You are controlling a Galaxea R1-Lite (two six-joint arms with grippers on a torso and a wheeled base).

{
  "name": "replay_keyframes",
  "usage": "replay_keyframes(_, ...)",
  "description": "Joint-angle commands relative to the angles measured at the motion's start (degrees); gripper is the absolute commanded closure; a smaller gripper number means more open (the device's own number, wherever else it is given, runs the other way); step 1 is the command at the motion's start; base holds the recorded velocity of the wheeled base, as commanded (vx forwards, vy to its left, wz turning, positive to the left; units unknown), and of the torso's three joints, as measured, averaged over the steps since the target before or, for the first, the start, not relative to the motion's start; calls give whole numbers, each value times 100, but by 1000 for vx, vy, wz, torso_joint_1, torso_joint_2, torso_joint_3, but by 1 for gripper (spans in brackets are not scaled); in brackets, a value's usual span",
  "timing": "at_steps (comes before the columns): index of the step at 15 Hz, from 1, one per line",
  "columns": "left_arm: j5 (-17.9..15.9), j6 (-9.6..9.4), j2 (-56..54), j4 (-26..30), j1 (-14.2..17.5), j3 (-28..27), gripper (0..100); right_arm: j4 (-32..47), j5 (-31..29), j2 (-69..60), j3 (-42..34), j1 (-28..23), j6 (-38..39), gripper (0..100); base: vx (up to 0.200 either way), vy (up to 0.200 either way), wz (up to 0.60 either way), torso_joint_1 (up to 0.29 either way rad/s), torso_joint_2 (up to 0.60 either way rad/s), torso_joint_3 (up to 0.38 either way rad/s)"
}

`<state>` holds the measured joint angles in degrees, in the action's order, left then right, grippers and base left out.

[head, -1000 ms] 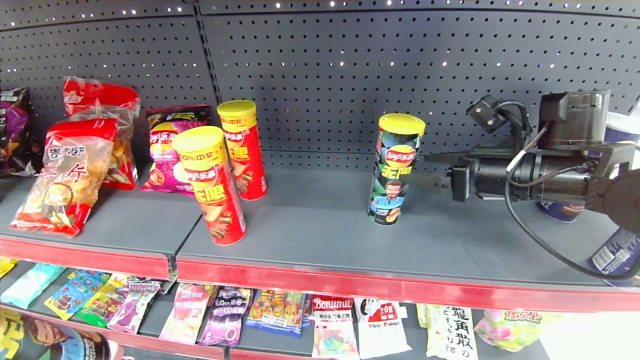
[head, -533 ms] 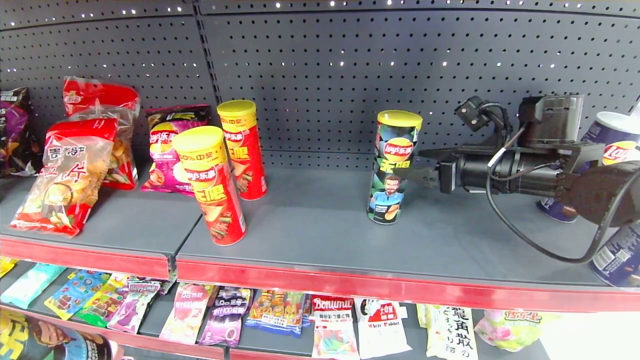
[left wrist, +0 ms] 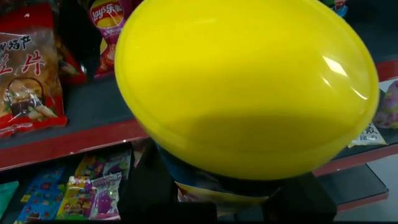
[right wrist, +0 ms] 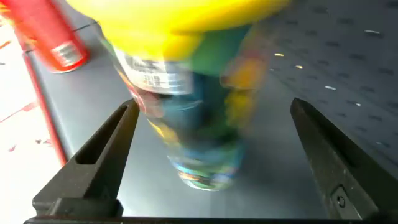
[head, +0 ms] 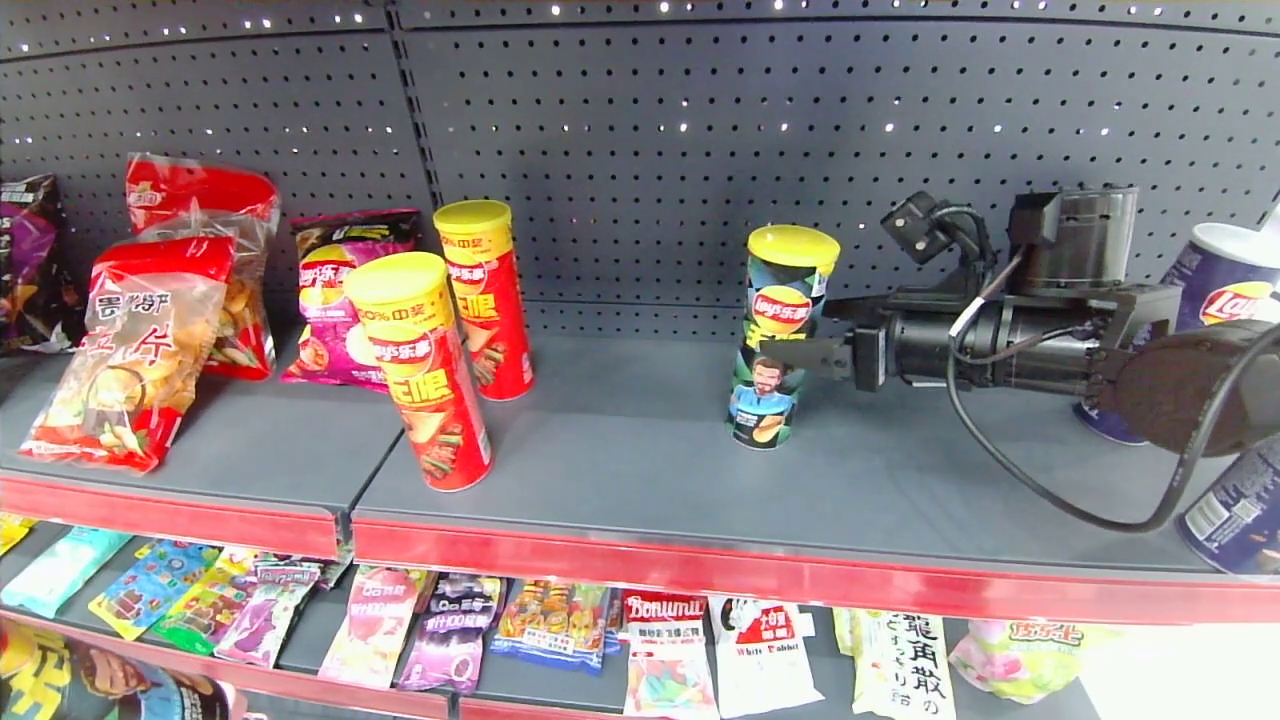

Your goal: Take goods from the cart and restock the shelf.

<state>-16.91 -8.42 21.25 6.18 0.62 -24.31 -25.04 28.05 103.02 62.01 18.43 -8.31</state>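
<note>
Yellow-lidded can (head: 780,340) stands between wide jaws of the right gripper (right wrist: 214,115), well back from red shelf edge (head: 760,575).

Grey shelf (head: 640,470): chip cans (head: 425,370), snack bags (head: 130,350).

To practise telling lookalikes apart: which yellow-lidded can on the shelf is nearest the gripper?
The dark green can, framed by the open right gripper; the two red cans stand well to its left.

The lone can (head: 782,335) stands on the shelf (head: 640,470), right of two cans (head: 425,370) (bags (head: 140,350) farther left).
</note>
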Motion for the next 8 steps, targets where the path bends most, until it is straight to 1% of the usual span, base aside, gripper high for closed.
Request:
replay_keyframes(1, 3, -10, -15, -3, -1, 23, 100, -10, -1, -54, 21, 126, -4, 0, 0, 0, 0, 0, 0, 0)
replay_keyframes(8, 3, -45, 11, -3, -1, 23, 100, -10, -10, 315, 399, 143, -12, 0, 0, 0, 0, 0, 0, 0)
